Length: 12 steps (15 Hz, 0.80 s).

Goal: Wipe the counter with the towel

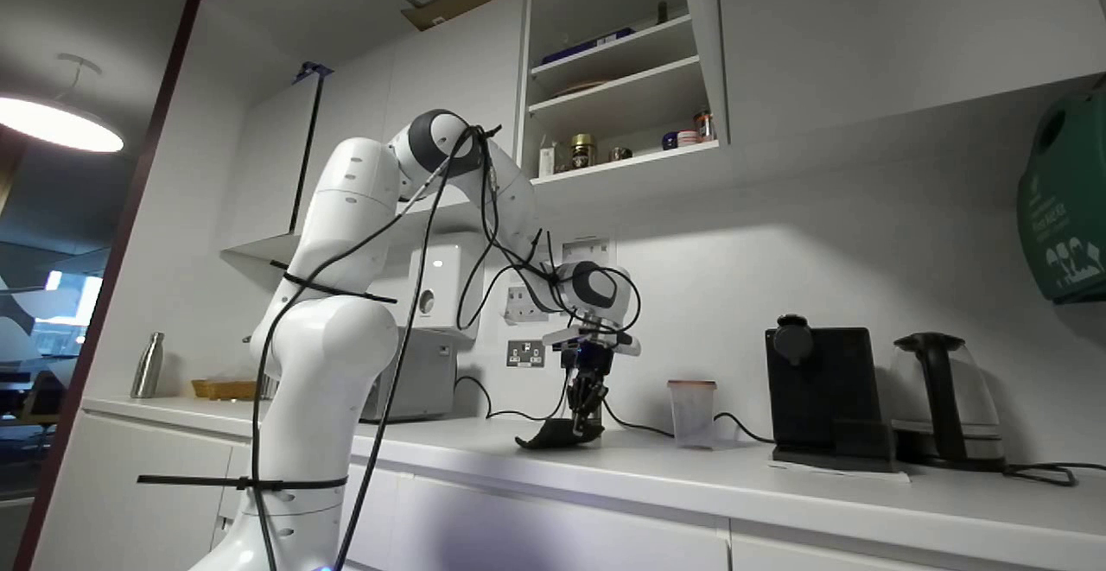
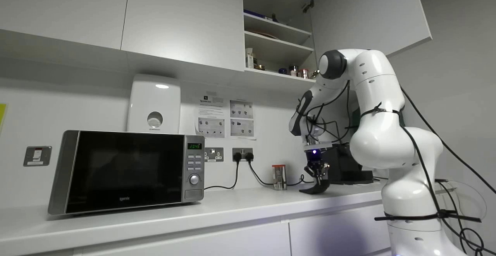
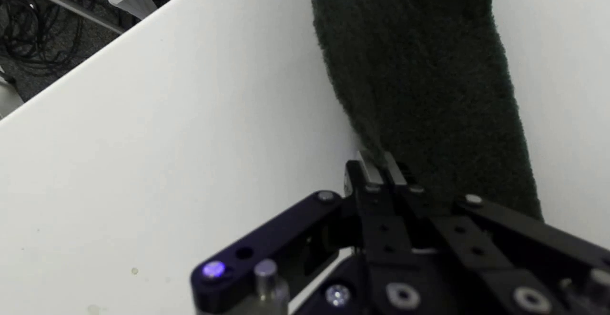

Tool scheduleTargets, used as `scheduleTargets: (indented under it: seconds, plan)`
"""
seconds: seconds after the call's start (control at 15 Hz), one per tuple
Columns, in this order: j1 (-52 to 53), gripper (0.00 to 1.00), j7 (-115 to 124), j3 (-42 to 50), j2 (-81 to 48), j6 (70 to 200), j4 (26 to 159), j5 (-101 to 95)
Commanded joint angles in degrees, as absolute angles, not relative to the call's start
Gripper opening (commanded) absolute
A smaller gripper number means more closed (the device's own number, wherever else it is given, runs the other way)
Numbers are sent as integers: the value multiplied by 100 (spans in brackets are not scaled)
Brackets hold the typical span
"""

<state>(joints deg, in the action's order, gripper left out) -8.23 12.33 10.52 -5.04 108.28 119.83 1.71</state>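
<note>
The dark towel (image 3: 438, 81) lies spread on the white counter (image 3: 190, 138) in the wrist view. Its left edge is pinched up between the fingertips of my gripper (image 3: 379, 161), which is shut on it. The lower part of the towel is hidden behind the gripper. In both exterior views the gripper (image 1: 589, 415) (image 2: 320, 174) points down at the counter (image 1: 691, 476) (image 2: 240, 205), with the towel (image 1: 553, 434) (image 2: 316, 188) as a low dark strip beneath it. One end of the towel curls slightly up. A few small spots (image 3: 134, 271) show on the counter.
A clear tub with an orange-red lid (image 1: 693, 415) (image 2: 279, 177) stands near the gripper by the wall. A black coffee machine (image 1: 821, 390) and a kettle (image 1: 943, 402) stand farther along. A microwave (image 2: 128, 170) stands on the other side. Cables (image 1: 523, 415) run along the wall.
</note>
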Motion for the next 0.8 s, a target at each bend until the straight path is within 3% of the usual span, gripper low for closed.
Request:
scheduleTargets:
  seconds: [0.0, 0.73]
  plan:
    - [-729, 1, 1582, 920, -779, 10662, 11537, -24]
    - [4, 1, 1449, 217, -1562, 10654, 10846, 98]
